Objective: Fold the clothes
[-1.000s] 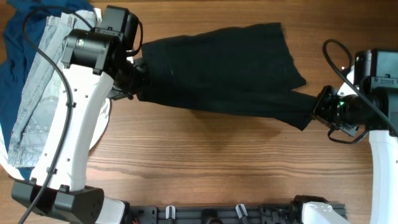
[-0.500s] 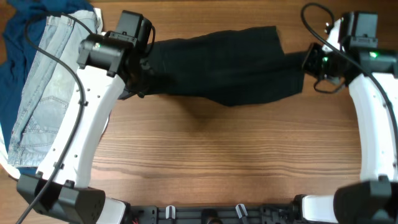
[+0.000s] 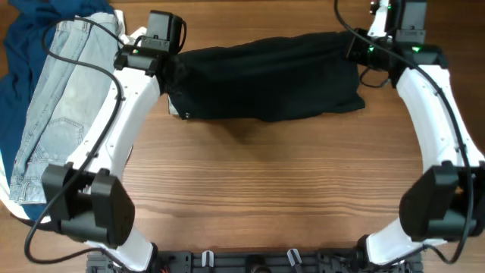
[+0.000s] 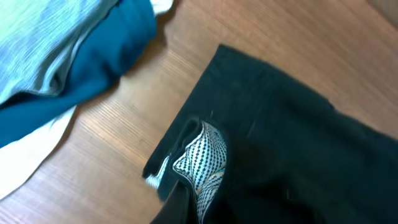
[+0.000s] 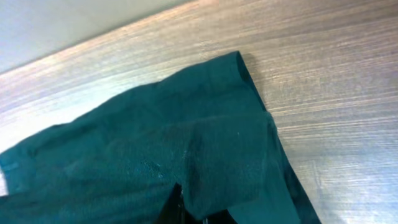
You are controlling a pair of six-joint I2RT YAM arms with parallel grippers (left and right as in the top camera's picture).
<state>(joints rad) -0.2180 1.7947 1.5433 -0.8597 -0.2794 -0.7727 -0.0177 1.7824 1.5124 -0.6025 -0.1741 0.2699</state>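
Note:
The clothes, a pair of black shorts (image 3: pixel 265 76), lie doubled over in a wide band at the far side of the table. My left gripper (image 3: pixel 170 76) is shut on their left end. The left wrist view shows a black-and-white patterned lining (image 4: pixel 202 158) turned out just above the left gripper (image 4: pixel 186 208). My right gripper (image 3: pixel 355 51) is shut on the right end. In the right wrist view the shorts (image 5: pixel 155 149) look teal, and a fold of them covers the right gripper (image 5: pixel 199 214).
Light-blue jeans (image 3: pixel 61 98) lie at the far left on a dark blue garment (image 3: pixel 23 45), with a white sheet (image 3: pixel 125 159) under them. The blue garment (image 4: pixel 99 62) lies close to the shorts' left end. Bare wooden table (image 3: pixel 265 189) lies in front.
Both grippers have swung toward the far edge with the shorts' near edge. The right one travelled furthest. The shorts went from spread out to doubled over in a narrower band.

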